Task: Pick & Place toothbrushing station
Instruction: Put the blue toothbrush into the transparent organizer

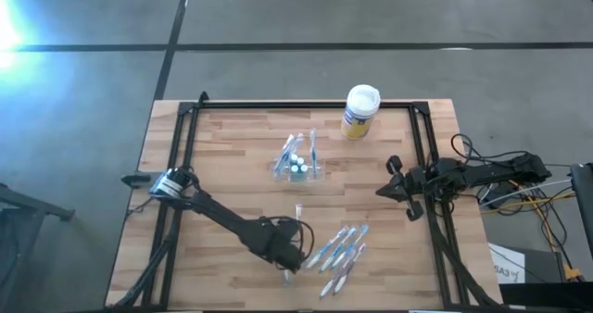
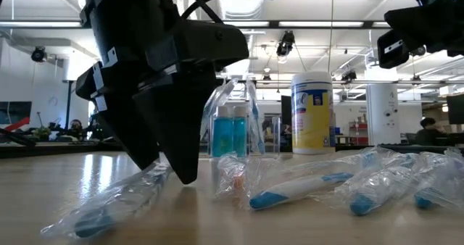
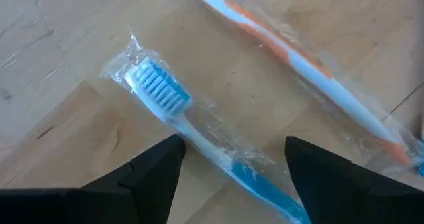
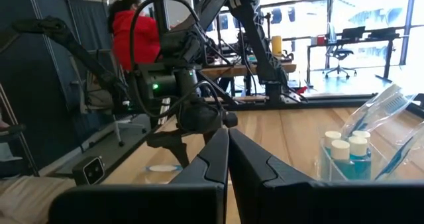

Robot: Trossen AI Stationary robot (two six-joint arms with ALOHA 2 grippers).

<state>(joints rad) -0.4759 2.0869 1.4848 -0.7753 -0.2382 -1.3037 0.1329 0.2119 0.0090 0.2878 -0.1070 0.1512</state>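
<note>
The clear plastic holder stands upright at the table's middle with wrapped toothbrushes and small blue bottles in it; it also shows in the low view and the right wrist view. My left gripper is open and points down near the table's front edge. Its fingers stand on either side of a plastic-wrapped blue toothbrush that lies flat on the wood. I cannot see that they touch it. My right gripper is shut and empty at the table's right side.
Several more wrapped toothbrushes lie just right of my left gripper, one of them orange and blue. A yellow canister with a white lid stands at the far edge. A person in red sits beyond the table.
</note>
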